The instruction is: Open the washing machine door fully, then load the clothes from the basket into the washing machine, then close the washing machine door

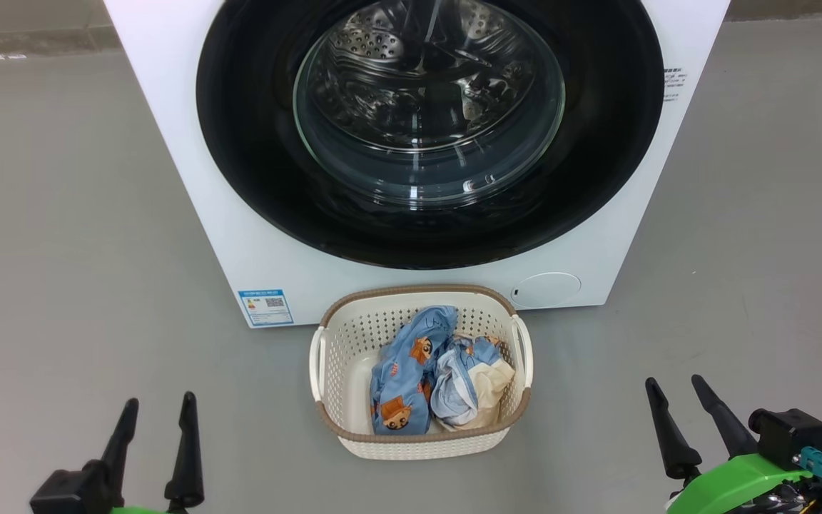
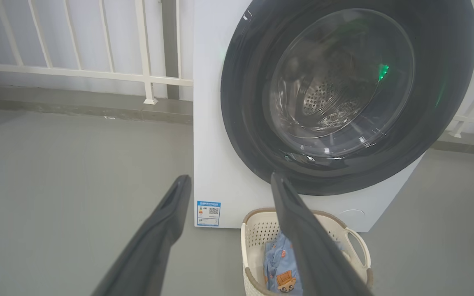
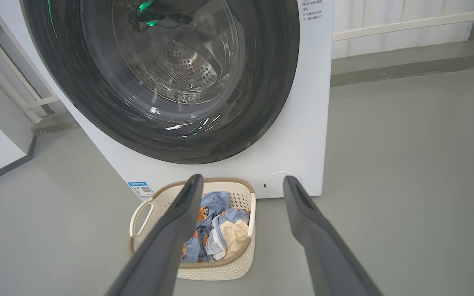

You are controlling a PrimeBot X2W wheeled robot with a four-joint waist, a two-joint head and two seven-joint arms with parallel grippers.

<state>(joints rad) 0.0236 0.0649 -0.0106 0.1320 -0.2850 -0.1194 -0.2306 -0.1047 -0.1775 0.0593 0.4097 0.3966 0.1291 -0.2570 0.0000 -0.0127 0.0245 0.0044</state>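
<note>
Held level well above the smooth grey floor (image 1: 61, 250), both claws stand spread and empty. The left claw (image 1: 159, 400) and the right claw (image 1: 673, 380) each show two long, tapering dark fingers (image 1: 186, 442) with a clear gap between the tips and nothing pinched.

Ahead of them, in the space between the two, sits the basket (image 1: 354, 343). It is a small cream plastic tub with rounded corners, rows of little holes in its walls, a brown woven-look rim and a white loop handle on each side. In it lie the clothes (image 1: 411, 371): soft, crumpled light-blue cloth printed with orange-brown cartoon figures. A cream and pale-blue piece is bunched on the right claw's side.

Just past the basket, farther from the claws, rises the washer (image 1: 240, 250), white and boxy. Its door (image 1: 429, 107) lies closed against the front (a wide glossy black ring around a bulging clear glass bowl). Through the glass the ribbed, perforated steel drum shows. Low on the front, a blue sticker (image 1: 265, 307) sits toward the left claw and a small round white flap (image 1: 545, 290) toward the right.
</note>
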